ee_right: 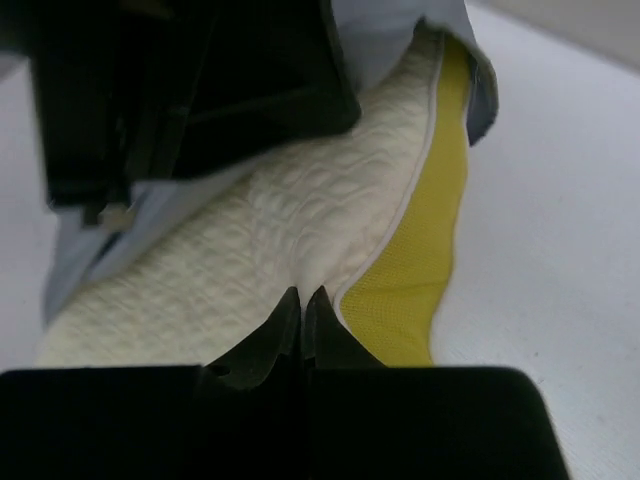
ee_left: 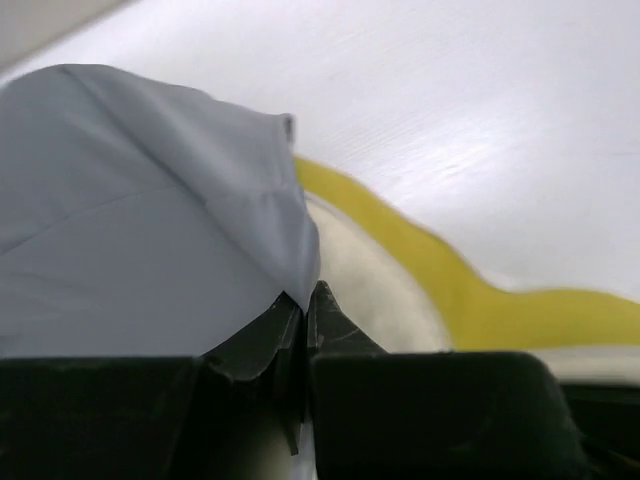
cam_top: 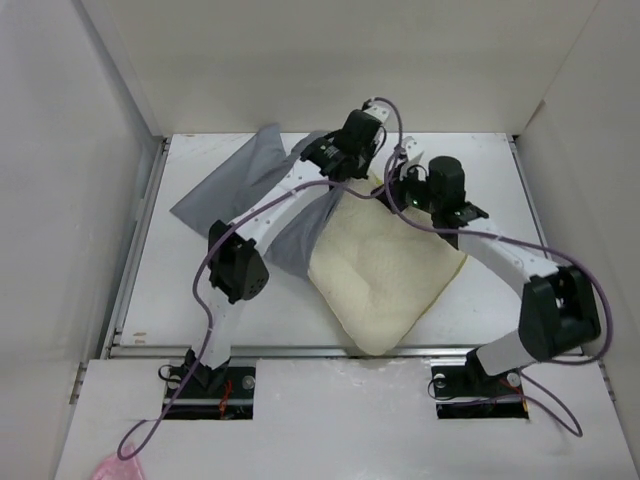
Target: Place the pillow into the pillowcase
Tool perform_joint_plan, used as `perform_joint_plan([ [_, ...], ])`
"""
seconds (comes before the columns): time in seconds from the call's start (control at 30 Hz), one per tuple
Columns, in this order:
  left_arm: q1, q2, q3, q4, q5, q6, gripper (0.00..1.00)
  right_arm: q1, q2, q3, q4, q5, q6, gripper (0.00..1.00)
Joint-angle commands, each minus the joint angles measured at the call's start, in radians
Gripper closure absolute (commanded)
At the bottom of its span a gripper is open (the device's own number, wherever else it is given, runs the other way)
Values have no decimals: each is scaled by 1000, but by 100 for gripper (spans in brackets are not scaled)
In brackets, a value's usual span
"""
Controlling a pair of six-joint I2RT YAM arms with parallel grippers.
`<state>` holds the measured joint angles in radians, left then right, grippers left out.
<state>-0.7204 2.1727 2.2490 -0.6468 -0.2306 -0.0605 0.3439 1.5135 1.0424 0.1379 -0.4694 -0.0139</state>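
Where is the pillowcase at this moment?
The pillowcase lies far left on the table in the top view, its edge over the far corner of the pillow, pinched by the left tool.

- The pillow (cam_top: 385, 275) lies on the table (cam_top: 480, 170).
- The pillowcase (cam_top: 235, 185) lies left of the pillow, overlapping its far-left corner.
- The left gripper (ee_left: 305, 295) pinches the pillowcase there.
- The right gripper (ee_right: 303, 298) pinches the pillow's far edge.

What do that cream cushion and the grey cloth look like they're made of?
The pillow: probably foam under a quilted matte cover, going by its thick, dimpled surface. The pillowcase: thin, smooth matte fabric, going by its soft folds.
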Motion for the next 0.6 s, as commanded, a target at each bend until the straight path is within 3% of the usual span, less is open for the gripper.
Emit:
perform_joint_plan([
  [0.0,-154,-180,2,113,94,53,100,38,-125,-86,297,41,92,100],
  [0.1,-258,-284,-77,139,103,64,100,38,-197,-183,382,196,198,100],
  [0.27,-341,-398,-421,232,385,34,100,29,-277,-361,684,264,385,100],
  [0.4,-387,-429,-689,384,571,-71,100,20,-346,-447,731,316,411,100],
  [0.57,-399,-429,-778,380,346,-212,100,20,-469,-513,668,165,368,100],
])
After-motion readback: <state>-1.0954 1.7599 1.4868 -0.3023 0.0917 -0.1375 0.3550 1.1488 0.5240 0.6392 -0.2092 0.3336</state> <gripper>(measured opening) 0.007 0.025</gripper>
